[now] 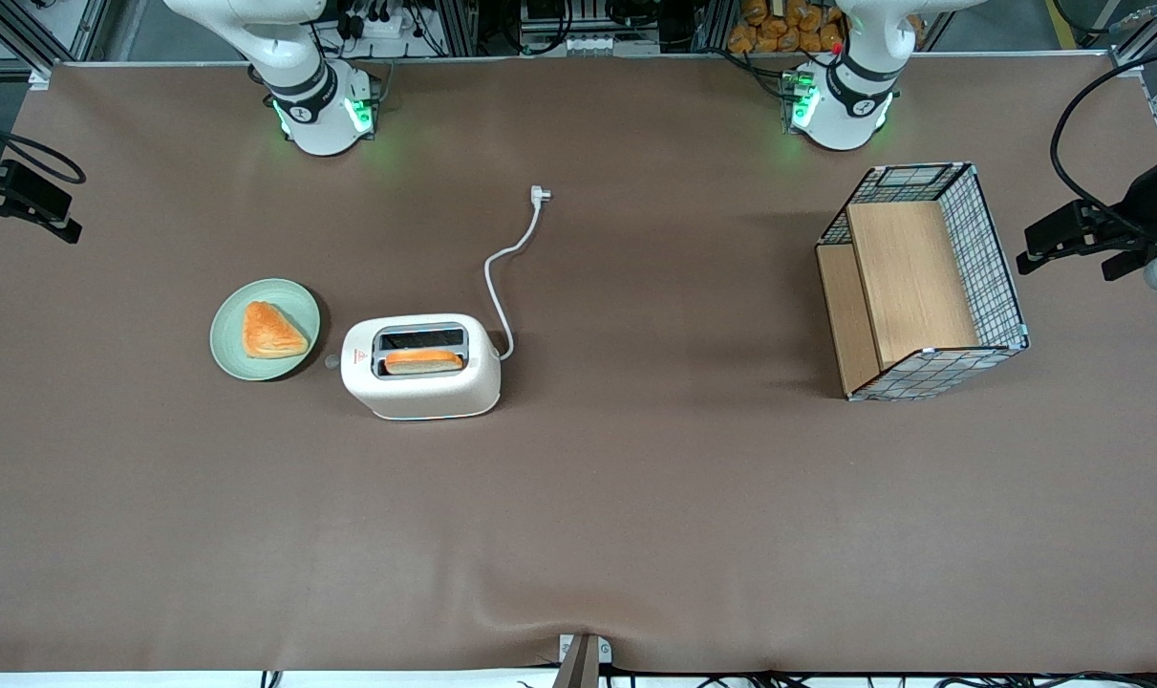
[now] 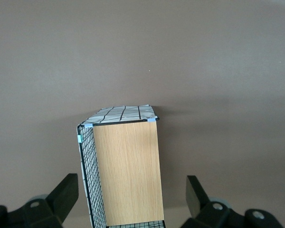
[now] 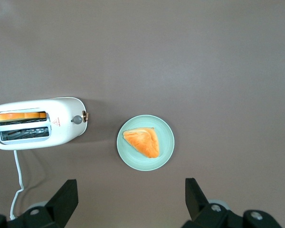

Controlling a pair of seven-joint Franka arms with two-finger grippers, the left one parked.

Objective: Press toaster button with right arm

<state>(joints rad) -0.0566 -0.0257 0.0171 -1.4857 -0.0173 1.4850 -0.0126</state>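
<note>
The cream-white toaster (image 1: 421, 366) stands on the brown table with a slice of toast (image 1: 423, 361) in the slot nearer the front camera. Its small grey button (image 1: 332, 361) sticks out of the narrow end that faces the green plate (image 1: 229, 349). My right gripper (image 1: 33, 205) hangs high at the working arm's end of the table, well away from the toaster. In the right wrist view the gripper (image 3: 131, 190) is open and empty, looking down on the toaster (image 3: 38, 122), its button (image 3: 77, 119) and the plate (image 3: 133, 164).
A triangular pastry (image 1: 272, 331) lies on the plate, close beside the button. The toaster's white cord (image 1: 502, 268) runs away from the front camera to a loose plug (image 1: 540, 195). A wire-and-wood basket (image 1: 994, 258) stands toward the parked arm's end.
</note>
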